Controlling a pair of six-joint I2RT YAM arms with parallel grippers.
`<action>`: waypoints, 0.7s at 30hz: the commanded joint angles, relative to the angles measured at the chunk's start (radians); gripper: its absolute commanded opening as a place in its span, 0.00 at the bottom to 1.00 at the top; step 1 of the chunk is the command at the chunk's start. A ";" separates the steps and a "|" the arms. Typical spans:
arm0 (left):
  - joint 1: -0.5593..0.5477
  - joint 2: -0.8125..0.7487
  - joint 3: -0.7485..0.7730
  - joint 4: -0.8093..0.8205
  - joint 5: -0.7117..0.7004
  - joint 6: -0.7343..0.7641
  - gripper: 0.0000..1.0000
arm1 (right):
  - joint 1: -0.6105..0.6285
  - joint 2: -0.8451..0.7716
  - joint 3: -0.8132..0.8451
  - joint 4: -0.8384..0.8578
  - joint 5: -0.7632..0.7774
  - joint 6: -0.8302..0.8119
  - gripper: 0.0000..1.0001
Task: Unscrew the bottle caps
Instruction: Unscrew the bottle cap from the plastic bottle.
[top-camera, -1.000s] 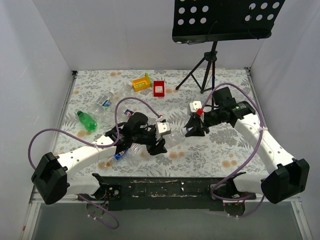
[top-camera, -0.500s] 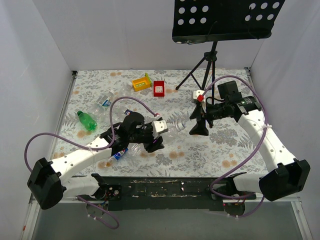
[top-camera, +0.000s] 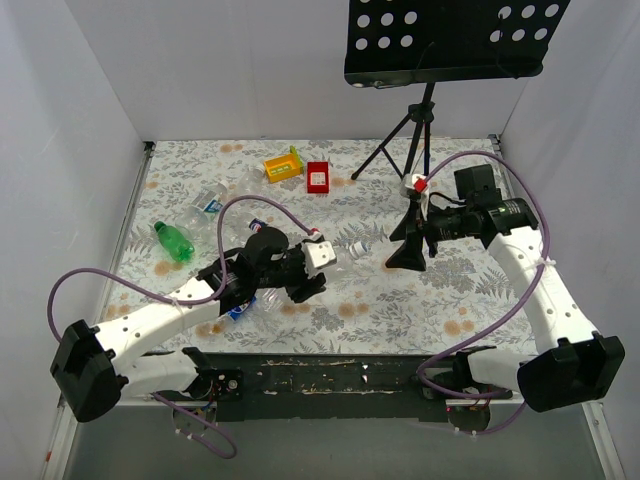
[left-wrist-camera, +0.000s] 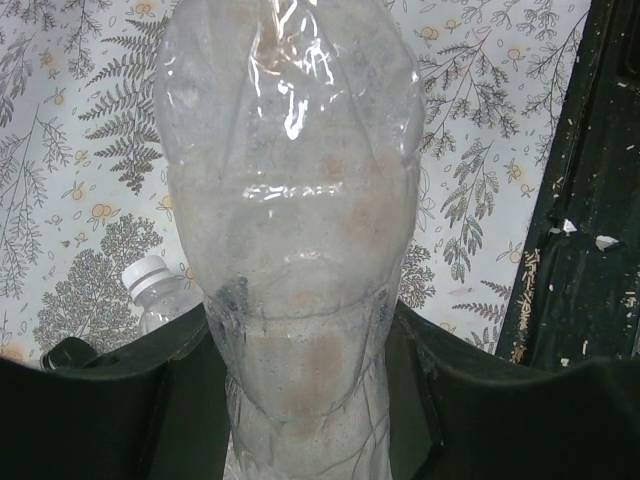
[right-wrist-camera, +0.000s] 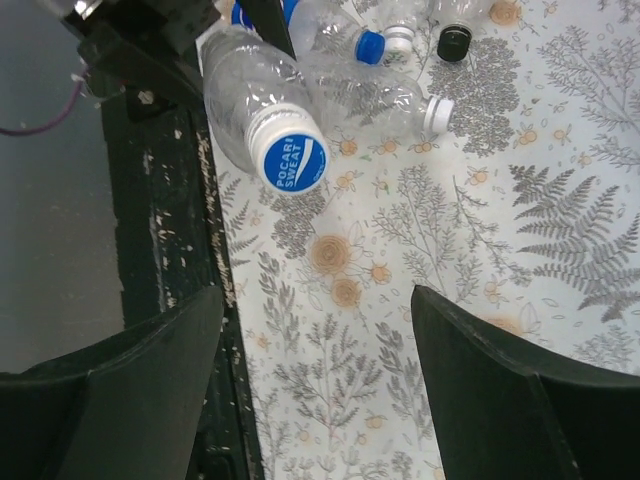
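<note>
My left gripper is shut on a clear crumpled bottle, its dark fingers pressing both sides of the bottle's lower body. In the right wrist view that bottle points its blue-and-white cap at the camera, and the cap sits on the neck. My right gripper stands open and empty over the flowered table, apart from the cap, to the right of the bottle. Beyond lie other bottles with a white cap, a blue cap and a black cap.
A green bottle and clear bottles lie at the left. A yellow tray and a red tray stand at the back. A black tripod stand rises behind my right arm. The dark table edge runs near my right gripper.
My right gripper has opened, let go of the bottle's cap end and drawn back to the right. The left arm, still holding the bottle, has shifted slightly left.
</note>
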 joint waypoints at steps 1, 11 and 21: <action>-0.044 0.003 0.043 0.004 -0.088 0.036 0.03 | -0.042 0.000 -0.022 0.086 -0.126 0.198 0.83; -0.113 0.052 0.052 0.041 -0.172 0.034 0.03 | -0.127 0.003 -0.112 0.301 -0.229 0.532 0.80; -0.130 0.090 0.072 0.057 -0.181 0.036 0.03 | -0.125 -0.014 -0.174 0.347 -0.203 0.583 0.80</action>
